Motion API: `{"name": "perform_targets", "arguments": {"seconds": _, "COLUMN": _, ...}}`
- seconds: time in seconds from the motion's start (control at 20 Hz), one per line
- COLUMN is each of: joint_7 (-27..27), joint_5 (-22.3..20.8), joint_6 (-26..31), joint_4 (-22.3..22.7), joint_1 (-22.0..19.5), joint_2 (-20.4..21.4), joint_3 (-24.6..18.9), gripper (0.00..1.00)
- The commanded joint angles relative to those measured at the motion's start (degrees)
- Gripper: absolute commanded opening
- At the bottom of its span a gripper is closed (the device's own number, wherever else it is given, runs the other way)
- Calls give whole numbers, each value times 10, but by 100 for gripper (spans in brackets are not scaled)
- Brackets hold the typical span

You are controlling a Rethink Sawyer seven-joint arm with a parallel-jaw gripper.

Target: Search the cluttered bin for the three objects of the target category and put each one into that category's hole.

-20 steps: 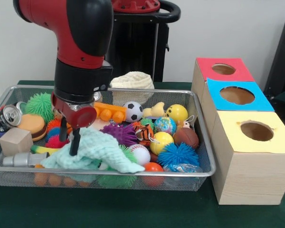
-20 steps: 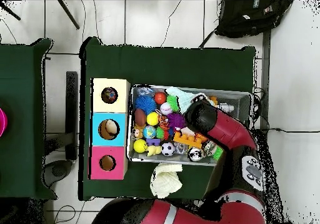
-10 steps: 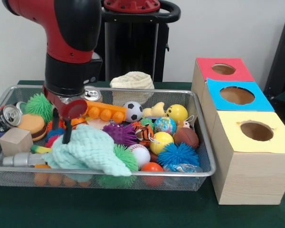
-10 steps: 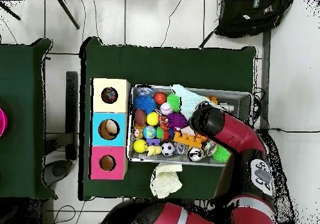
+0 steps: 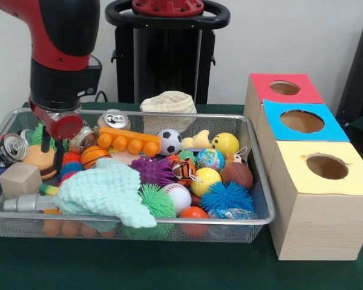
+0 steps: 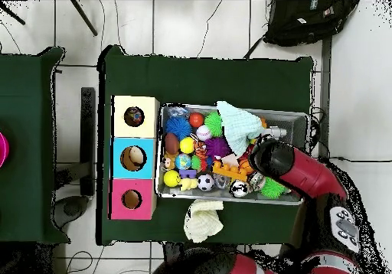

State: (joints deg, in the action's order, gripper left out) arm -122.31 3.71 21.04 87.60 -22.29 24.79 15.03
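Observation:
The wire mesh bin (image 5: 169, 219) holds several toys; it also shows in the overhead view (image 6: 300, 115). My gripper (image 5: 52, 146) hangs open and empty over the bin's far left corner, above a toy hamburger (image 5: 37, 158) and beside a small orange ball (image 5: 95, 156). A mint-green cloth (image 5: 106, 193) lies loose at the bin's front left. The yellow-surround hole (image 5: 327, 166) tops the nearest wooden box on the right. In the overhead view the arm (image 6: 279, 160) hides the gripper, and something round lies in the yellow hole (image 6: 134, 116).
Blue-surround (image 5: 302, 121) and red-surround (image 5: 285, 88) holes sit behind the yellow one. The bin holds a soccer ball (image 5: 169, 141), yellow ball (image 5: 225, 144), baseball (image 5: 179, 196), spiky balls, cans (image 5: 9, 148), a wooden block (image 5: 19, 179). A cream cloth (image 5: 168, 103) lies behind the bin.
My gripper has drawn the mint-green cloth toward the bin's left, let it go, and risen to the far left corner. The cloth now lies still.

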Motion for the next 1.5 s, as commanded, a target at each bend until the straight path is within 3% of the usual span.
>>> {"name": "perform_targets", "arguments": {"seconds": 0.05, "joint_7": 33, "joint_5": -52, "joint_6": 12, "joint_4": 57, "joint_1": -39, "joint_2": -10, "joint_3": -59, "gripper": 100}}
{"name": "perform_targets", "arguments": {"seconds": 0.5, "joint_7": 18, "joint_5": -82, "joint_6": 12, "joint_4": 95, "joint_1": -55, "joint_2": 10, "joint_3": -73, "gripper": 100}}
{"name": "perform_targets", "arguments": {"seconds": 0.9, "joint_7": 15, "joint_5": -101, "joint_6": -2, "joint_4": 115, "joint_1": -83, "joint_2": -1, "joint_3": -93, "gripper": 100}}
{"name": "perform_targets", "arguments": {"seconds": 1.5, "joint_7": -1, "joint_5": -146, "joint_6": -68, "joint_4": 108, "joint_1": -111, "joint_2": -67, "joint_3": -96, "gripper": 100}}
